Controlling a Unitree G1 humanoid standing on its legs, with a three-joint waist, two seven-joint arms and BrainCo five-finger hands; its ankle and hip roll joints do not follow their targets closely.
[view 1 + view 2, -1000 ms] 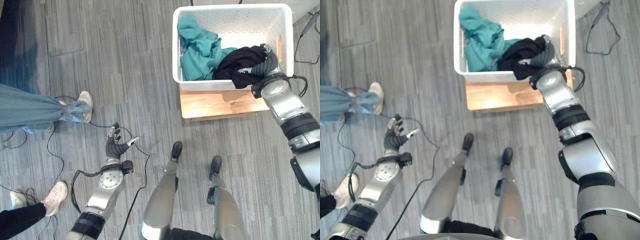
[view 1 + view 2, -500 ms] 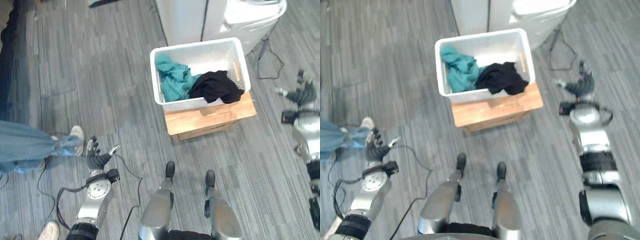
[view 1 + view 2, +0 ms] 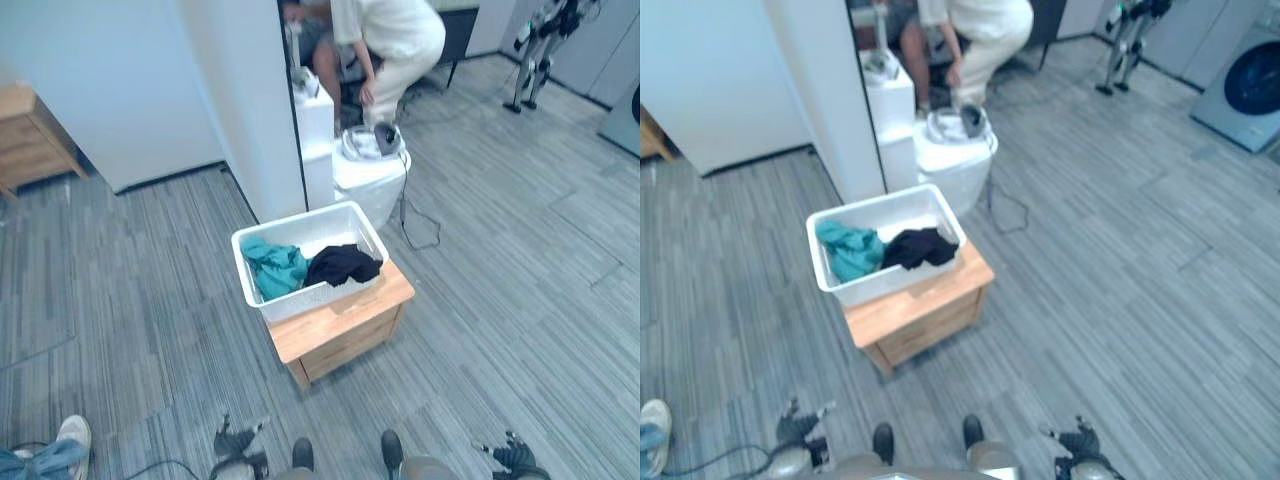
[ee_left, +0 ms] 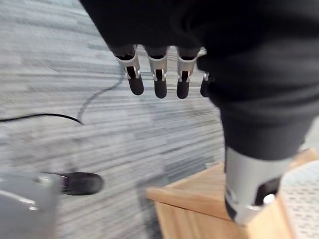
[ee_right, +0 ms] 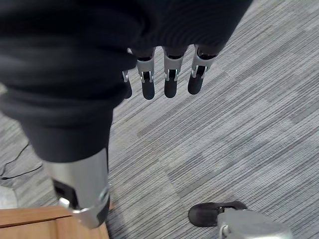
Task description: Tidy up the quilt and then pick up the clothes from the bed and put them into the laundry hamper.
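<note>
The robot's left hand [image 3: 235, 445] sits low at the bottom edge of the head views, its dark ribbed cover uppermost and its silver, dark-tipped fingers [image 4: 158, 79] spread, straight and relaxed, holding nothing. The robot's right hand [image 3: 1077, 443] shows at the lower right edge of the same views, palm free. In its own wrist view its fingers [image 5: 169, 79] hang straight in a row, with the thumb [image 5: 82, 194] extended apart from them and nothing between.

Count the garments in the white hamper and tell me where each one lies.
2: a teal garment at the left end of the hamper, and a black garment beside it at the right. More may lie underneath.
</note>
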